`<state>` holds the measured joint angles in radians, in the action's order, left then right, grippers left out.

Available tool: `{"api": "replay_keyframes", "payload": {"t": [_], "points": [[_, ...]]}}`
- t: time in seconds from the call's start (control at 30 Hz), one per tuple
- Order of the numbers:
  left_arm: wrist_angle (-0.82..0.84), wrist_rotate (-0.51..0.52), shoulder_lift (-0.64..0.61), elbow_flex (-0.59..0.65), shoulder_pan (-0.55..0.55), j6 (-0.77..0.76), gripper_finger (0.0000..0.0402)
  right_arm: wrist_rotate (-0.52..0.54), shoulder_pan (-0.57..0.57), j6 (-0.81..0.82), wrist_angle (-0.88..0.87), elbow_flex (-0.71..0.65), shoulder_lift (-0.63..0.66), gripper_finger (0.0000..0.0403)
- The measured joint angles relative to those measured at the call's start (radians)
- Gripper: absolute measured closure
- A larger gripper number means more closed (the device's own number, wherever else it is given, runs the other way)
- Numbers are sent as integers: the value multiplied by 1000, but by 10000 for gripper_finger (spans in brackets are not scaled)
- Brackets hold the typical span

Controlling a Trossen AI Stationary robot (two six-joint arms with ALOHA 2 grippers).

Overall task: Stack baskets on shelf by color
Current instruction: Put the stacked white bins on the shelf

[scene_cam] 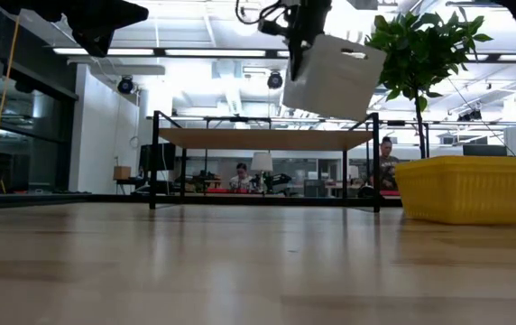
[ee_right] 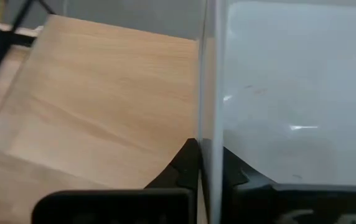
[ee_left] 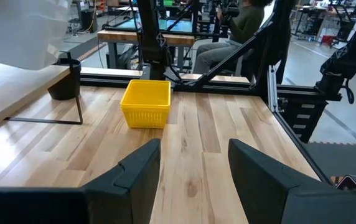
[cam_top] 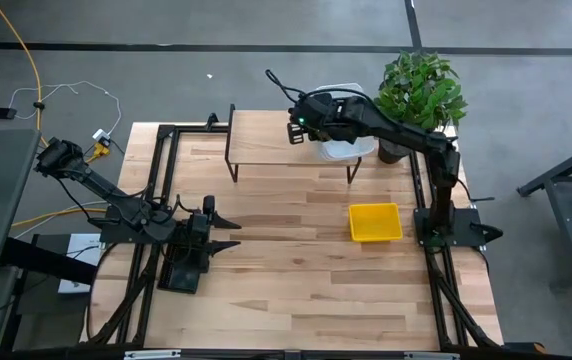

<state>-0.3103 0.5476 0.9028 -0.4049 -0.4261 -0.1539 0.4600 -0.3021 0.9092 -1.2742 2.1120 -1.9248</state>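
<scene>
- The right gripper (cam_top: 307, 122) is up in the air over the far right part of the shelf (cam_top: 266, 138), and it is clenched on the wall of a white basket (scene_cam: 335, 77).
- In the right wrist view the thin rim of the white basket (ee_right: 290, 93) stands between the two dark fingers (ee_right: 184, 165), which press it from both sides.
- In the low view the white basket hangs tilted just below this gripper (scene_cam: 299, 41), clear above the top board of the shelf (scene_cam: 267, 138) and not touching it.
- From above, the white basket (cam_top: 349, 148) shows under the right arm, partly over the right end of the shelf and partly past it.
- A potted green plant (cam_top: 421, 90) stands just beside the basket, on the side away from the shelf.
- A yellow basket (cam_top: 376, 222) rests upright on the table (cam_top: 296, 290), well apart from the right gripper, on the near side of the shelf and close to the base of the right arm.
- The left gripper (cam_top: 228, 232) waits high over the left part of the table, its fingers spread and holding nothing.
- In the left wrist view the yellow basket (ee_left: 146, 102) lies straight ahead of its parted fingers (ee_left: 128, 177), well apart from them.
- A seated person (ee_left: 228, 37) shows in the room beyond the table.
</scene>
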Motion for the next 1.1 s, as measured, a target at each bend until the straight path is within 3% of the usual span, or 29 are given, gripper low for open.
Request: {"api": "replay_keyframes", "payload": {"t": [0.53,0.97,1.1], "points": [[0,4,0,0,0,-3,225,-1,-12,34,-75,0,-16,389],[0,6,0,0,0,-3,225,19,-12,27,-81,0,-16,322],[0,6,0,0,0,-1,225,70,-12,14,-72,0,-16,299]]}}
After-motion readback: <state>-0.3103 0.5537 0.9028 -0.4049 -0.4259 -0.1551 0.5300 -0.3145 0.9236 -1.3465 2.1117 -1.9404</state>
